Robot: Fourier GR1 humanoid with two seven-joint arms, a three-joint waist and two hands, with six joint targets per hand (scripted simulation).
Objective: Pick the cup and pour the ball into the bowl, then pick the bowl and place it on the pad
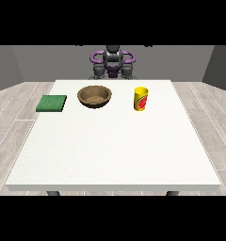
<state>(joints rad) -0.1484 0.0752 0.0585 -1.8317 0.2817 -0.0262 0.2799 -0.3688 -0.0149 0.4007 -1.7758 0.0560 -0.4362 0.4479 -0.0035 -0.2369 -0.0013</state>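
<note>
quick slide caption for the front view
Yellow cup, brown bowl and green pad lined up on the white table before the robot.

A bare test room, like a lab: plain grey walls (35, 61), a pale wood-plank floor (13, 117) and 1 large white worktop (115, 150) in the middle, with a humanoid robot (113, 63) stationed behind it.
</note>
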